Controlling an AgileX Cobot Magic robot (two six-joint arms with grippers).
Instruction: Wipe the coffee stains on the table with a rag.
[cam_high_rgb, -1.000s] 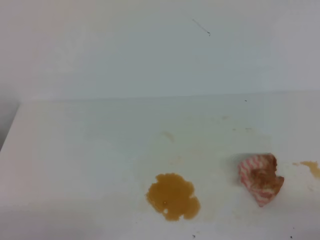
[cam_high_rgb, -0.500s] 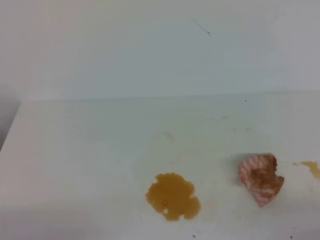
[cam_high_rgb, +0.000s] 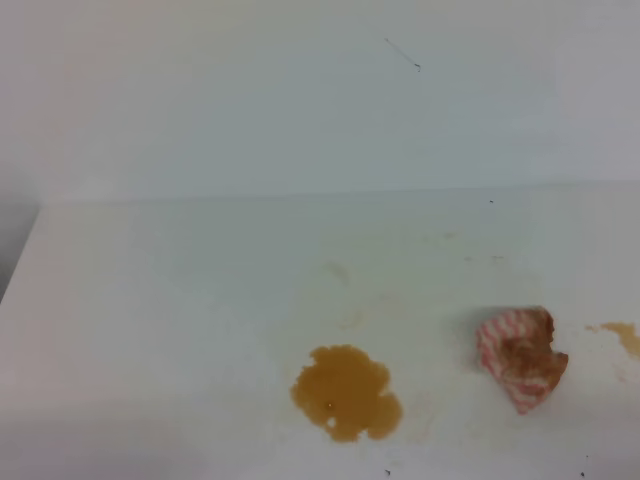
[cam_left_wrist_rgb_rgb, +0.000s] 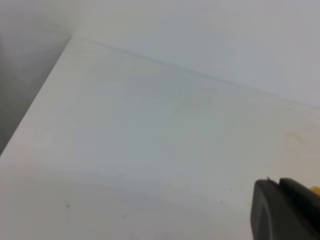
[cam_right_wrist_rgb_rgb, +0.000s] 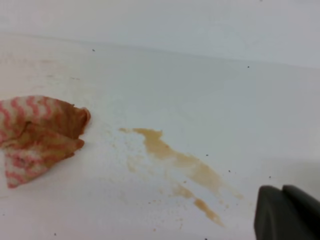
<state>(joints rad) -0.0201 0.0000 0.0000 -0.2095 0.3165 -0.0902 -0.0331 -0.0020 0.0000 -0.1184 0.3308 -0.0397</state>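
Crumpled striped cloth rag (cam_high_rgb: 519, 358) on a smooth, matt white table (cam_high_rgb: 180, 300).

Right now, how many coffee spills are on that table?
2. A big coffee blotch lies near the front middle of the table; a thinner smear lies right of the striped rag, partly cut off by the picture's edge.

1. The place looks like a bare robot test station, a lab bench more than a home or kitchen.
2. A broad plain white table (cam_high_rgb: 180, 300) fills the lower two thirds of the high view, its left edge dropping into grey shadow.
3. A blank white wall (cam_high_rgb: 300, 100) closes the upper part of the frame, with one thin dark scratch near the top centre.
4. Only staged items lie at the lower right: amber coffee stains (cam_high_rgb: 346, 392) and a striped rag (cam_high_rgb: 520, 356).
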